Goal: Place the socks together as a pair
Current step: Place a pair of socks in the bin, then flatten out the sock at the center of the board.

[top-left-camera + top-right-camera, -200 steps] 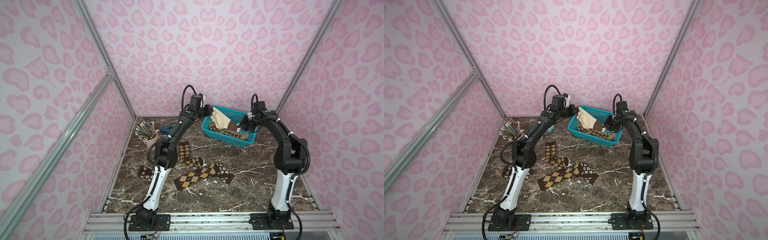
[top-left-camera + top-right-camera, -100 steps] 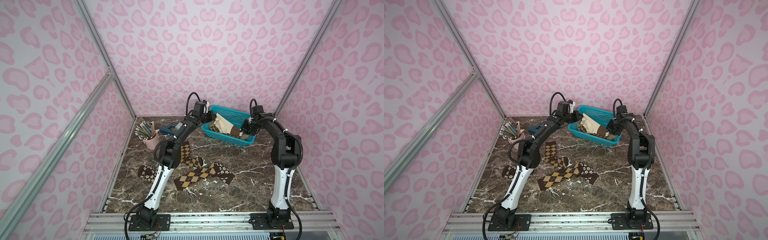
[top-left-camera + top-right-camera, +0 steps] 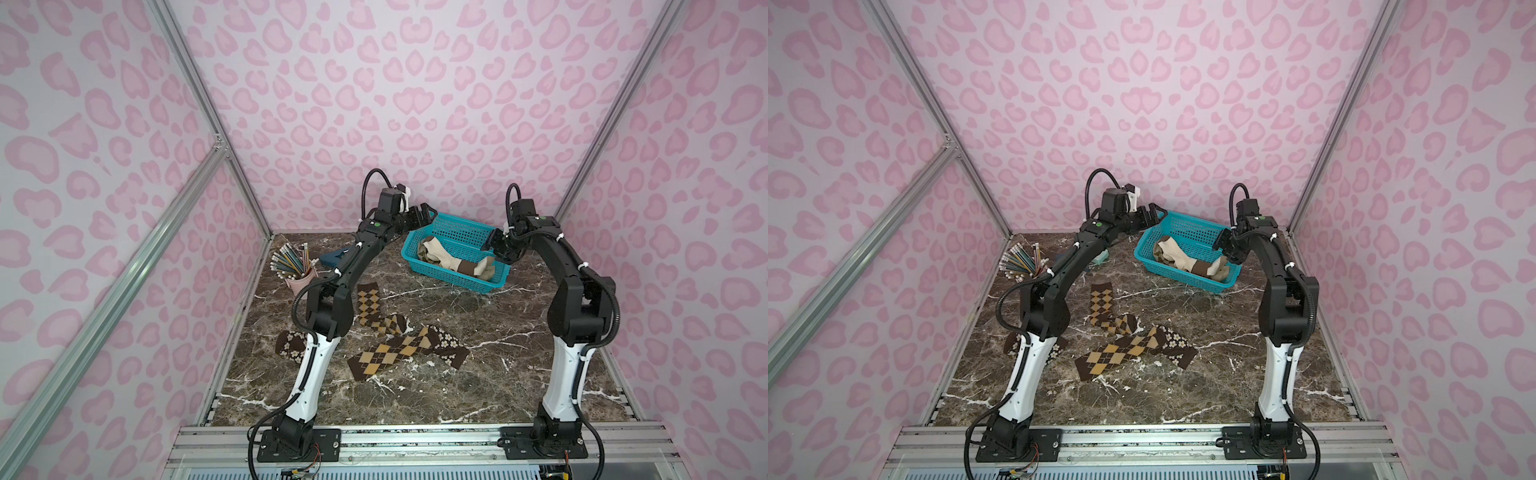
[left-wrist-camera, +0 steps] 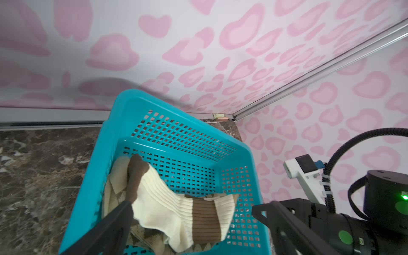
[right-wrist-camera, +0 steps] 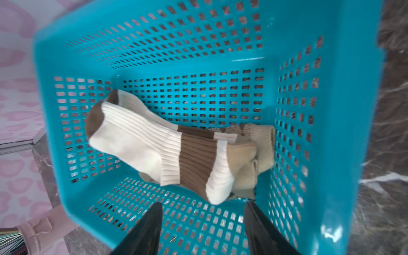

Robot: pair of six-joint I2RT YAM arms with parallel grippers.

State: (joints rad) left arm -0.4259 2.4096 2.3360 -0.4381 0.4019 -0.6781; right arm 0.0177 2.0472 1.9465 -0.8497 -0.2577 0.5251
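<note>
The soft, light striped socks (image 5: 154, 150) lie together in the basket (image 5: 331, 132), with the left fingers (image 4: 110, 225) and right fingers (image 5: 143, 231) both spread empty near them; being floppy knit, they probably hold best pinched at the ribbed cuff.

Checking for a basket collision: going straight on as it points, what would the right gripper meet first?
Most likely the cream-and-brown striped sock, lying in the blue basket just ahead of the open right gripper; the basket floor could come first, depth is unclear.
</note>
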